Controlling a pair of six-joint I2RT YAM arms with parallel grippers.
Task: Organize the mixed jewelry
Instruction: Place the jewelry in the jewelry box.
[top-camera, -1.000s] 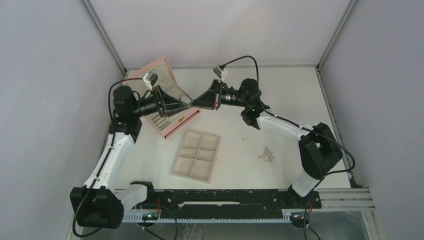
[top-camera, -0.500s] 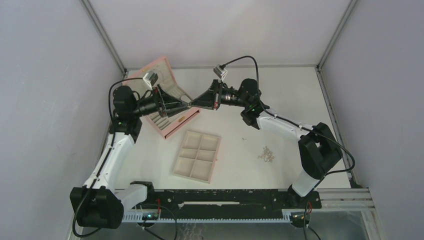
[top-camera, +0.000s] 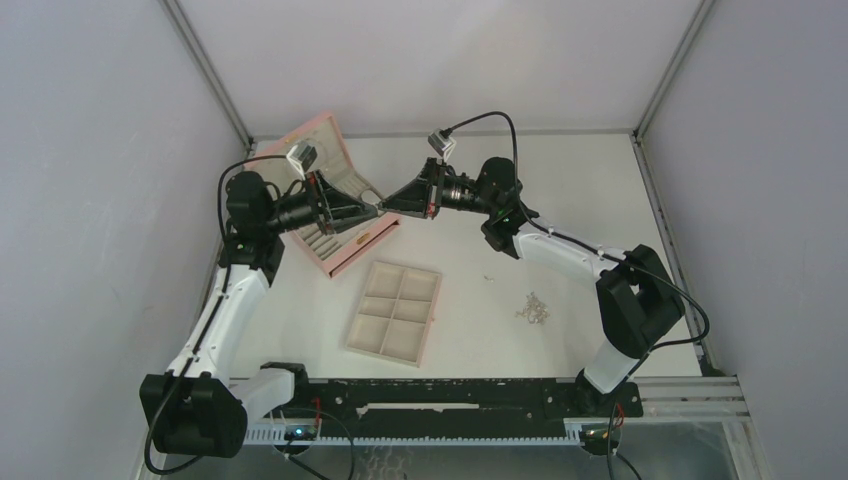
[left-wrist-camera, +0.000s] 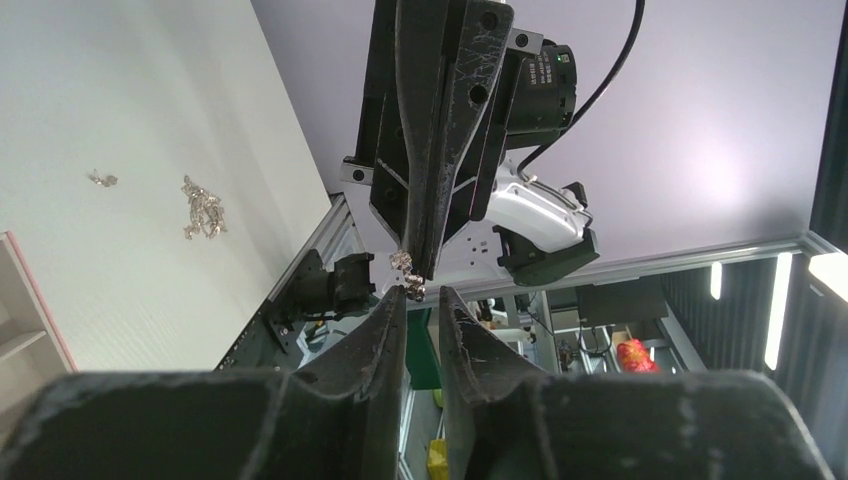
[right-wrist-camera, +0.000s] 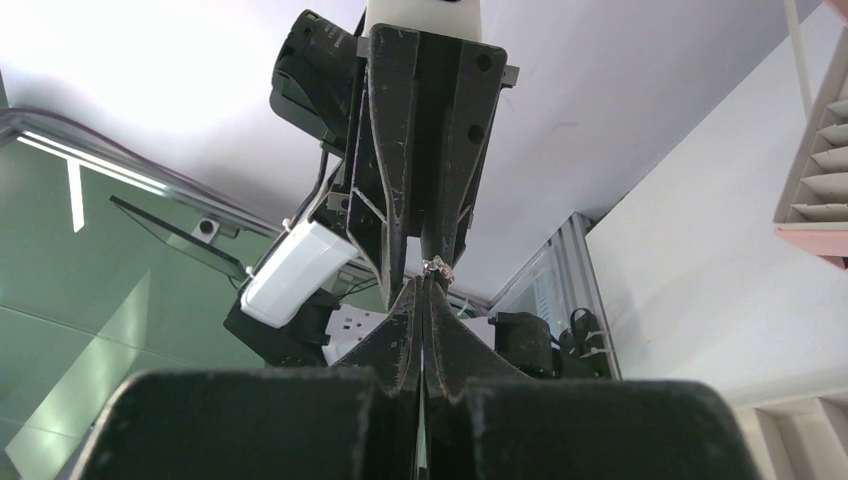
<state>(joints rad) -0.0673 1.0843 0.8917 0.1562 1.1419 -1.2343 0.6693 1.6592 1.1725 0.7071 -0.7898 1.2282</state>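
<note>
Left wrist: left gripper (left-wrist-camera: 422, 296) slightly parted, right gripper (left-wrist-camera: 421, 270) pinched on silver piece (left-wrist-camera: 402, 262), both mid-air.

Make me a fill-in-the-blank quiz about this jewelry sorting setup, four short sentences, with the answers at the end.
1. The beige tray has ___ compartments.
2. The right gripper pinches a small silver piece, while the left gripper stands slightly ___.
3. The loose jewelry pile lies on the ___, outside the tray.
4. The box behind the tray is ___ in colour.
Missing words: six; open; table; pink.
</note>
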